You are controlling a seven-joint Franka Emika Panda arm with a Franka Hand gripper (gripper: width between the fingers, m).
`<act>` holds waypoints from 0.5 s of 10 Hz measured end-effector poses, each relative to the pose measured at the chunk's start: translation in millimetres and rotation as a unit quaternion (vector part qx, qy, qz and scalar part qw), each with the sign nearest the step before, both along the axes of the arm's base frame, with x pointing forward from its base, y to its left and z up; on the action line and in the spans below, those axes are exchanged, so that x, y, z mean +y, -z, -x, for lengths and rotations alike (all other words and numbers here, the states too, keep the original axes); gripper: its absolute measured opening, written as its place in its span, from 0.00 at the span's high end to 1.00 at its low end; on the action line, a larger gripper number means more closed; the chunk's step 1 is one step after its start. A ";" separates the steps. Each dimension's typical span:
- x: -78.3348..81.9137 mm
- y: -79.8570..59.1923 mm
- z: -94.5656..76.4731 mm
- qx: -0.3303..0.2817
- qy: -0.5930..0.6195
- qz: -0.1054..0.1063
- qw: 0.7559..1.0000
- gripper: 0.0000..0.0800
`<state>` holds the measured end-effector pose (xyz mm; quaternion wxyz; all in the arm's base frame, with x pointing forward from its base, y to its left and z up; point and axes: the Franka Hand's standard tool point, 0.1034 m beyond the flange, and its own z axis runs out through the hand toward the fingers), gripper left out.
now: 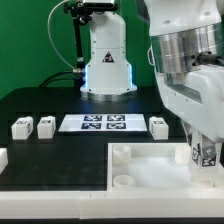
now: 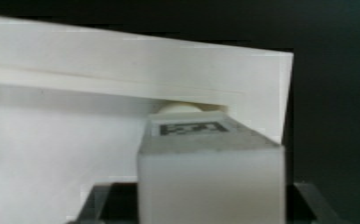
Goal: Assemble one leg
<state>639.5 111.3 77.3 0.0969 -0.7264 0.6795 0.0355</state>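
Observation:
My gripper [image 1: 203, 146] is shut on one leg [image 1: 207, 153], a small white block with a black-and-white tag on its face. It holds the leg upright at the near corner of the large flat white tabletop [image 1: 150, 172], on the exterior view's right. In the wrist view the leg [image 2: 203, 165] sits between the dark fingers [image 2: 116, 200], its tag facing the camera, just before a round corner socket [image 2: 191, 103] of the tabletop [image 2: 88, 110]. I cannot tell whether the leg touches the tabletop. Three more legs [image 1: 22, 127] [image 1: 45, 125] [image 1: 158, 126] stand on the black table.
The marker board [image 1: 105, 123] lies between the loose legs, in front of the robot base [image 1: 107, 65]. Two raised corner sockets [image 1: 120, 153] [image 1: 122, 185] show on the tabletop's left side. A white piece [image 1: 3, 157] shows at the left edge.

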 end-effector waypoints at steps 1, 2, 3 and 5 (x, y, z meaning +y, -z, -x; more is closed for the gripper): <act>0.5 0.2 0.0 0.005 0.040 -0.007 0.999 0.62; 1.1 0.1 0.2 0.001 0.016 -0.005 1.000 0.62; 1.2 0.5 0.4 -0.001 0.001 -0.004 1.000 0.62; 3.5 0.6 0.6 -0.003 -0.010 -0.004 1.000 0.32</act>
